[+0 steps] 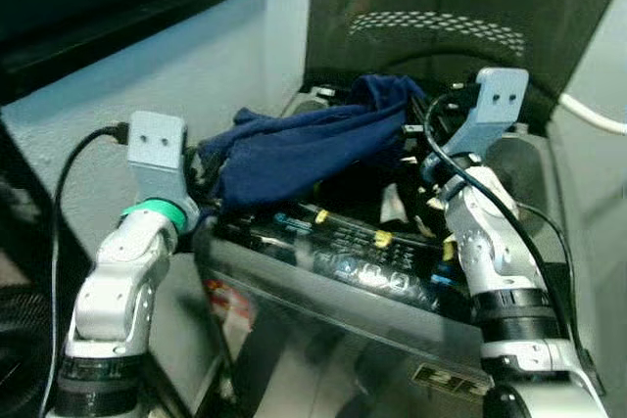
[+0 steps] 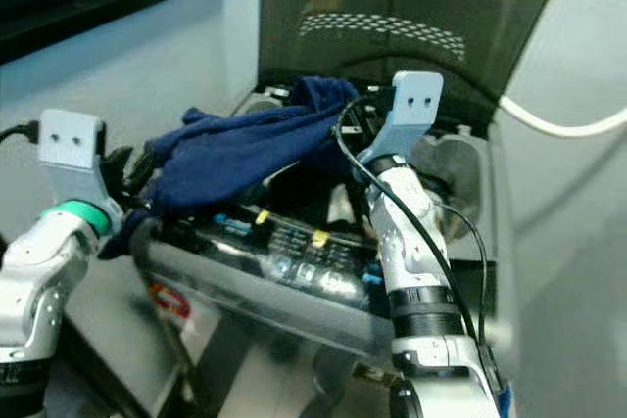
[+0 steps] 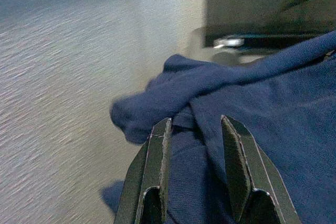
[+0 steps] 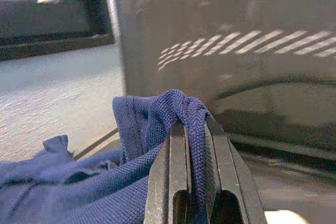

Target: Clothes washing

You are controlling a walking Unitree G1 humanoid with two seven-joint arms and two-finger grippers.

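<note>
Navy knit cloth, a shirt [image 1: 294, 149] by the look of it, hangs stretched across the middle of the frame above the open top of a washer [image 1: 333, 291], held at both ends. The left gripper [image 3: 191, 129] is at the left of centre, level with the washer's near left corner; in its wrist view the two black fingers [image 3: 155, 171] stand a little apart with a bunched fold of the shirt pinched between them and more fabric spilling past. The right gripper [image 4: 195, 129] is at the upper middle of the frame, over the back of the drum opening; its fingers [image 4: 176, 171] are pressed close together, clamped on a ridge of the shirt that loops over their tips. Between the two grippers the shirt sags slightly, its lower edge near the washer's dark control panel [image 1: 367, 252], which runs along the front with small yellow and blue markings. The tinted lid [image 1: 451, 17] stands raised at the upper right, showing a pattern of pale reflected stripes. A white cable [image 1: 593, 116] crosses the wall at the right edge. A pale wall [image 1: 147, 75] fills the left, under a dark ledge [image 1: 118, 22] at the upper left.
</note>
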